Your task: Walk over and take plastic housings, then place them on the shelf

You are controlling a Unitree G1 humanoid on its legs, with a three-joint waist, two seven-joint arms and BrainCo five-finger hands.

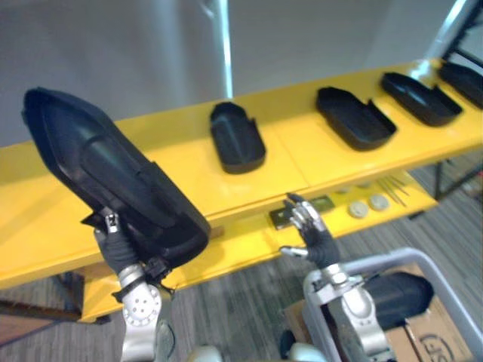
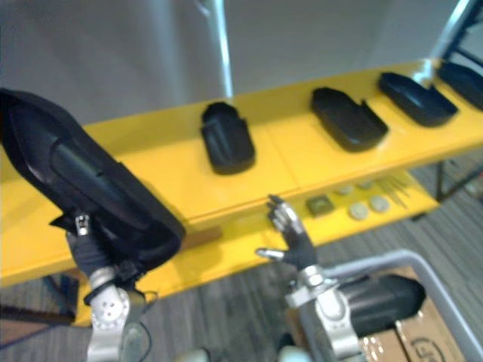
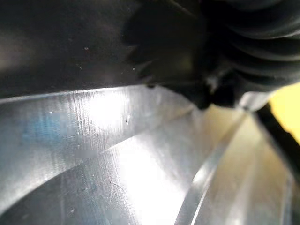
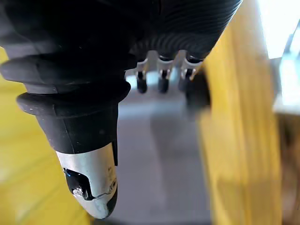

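Observation:
A large black plastic housing (image 1: 106,177) is held up in the air at the left, tilted, with my left hand (image 1: 115,245) shut on its lower end; its dark surface (image 3: 70,42) shows very close in the left wrist view. Several more black housings lie open side up along the top of the yellow shelf (image 1: 173,162): one in the middle (image 1: 238,137), one further right (image 1: 355,117), another beyond it (image 1: 420,98). My right hand (image 1: 309,226) hovers open, empty, in front of the shelf's lower level, its fingers (image 4: 161,79) straight.
The lower yellow level holds two small dark boxes (image 1: 283,217), round discs (image 1: 358,209) and thin rods (image 1: 392,188). A grey plastic bin (image 1: 438,275) at lower right carries a black housing (image 1: 396,294) and a cardboard box (image 1: 430,332). A pole (image 1: 225,45) rises behind the shelf.

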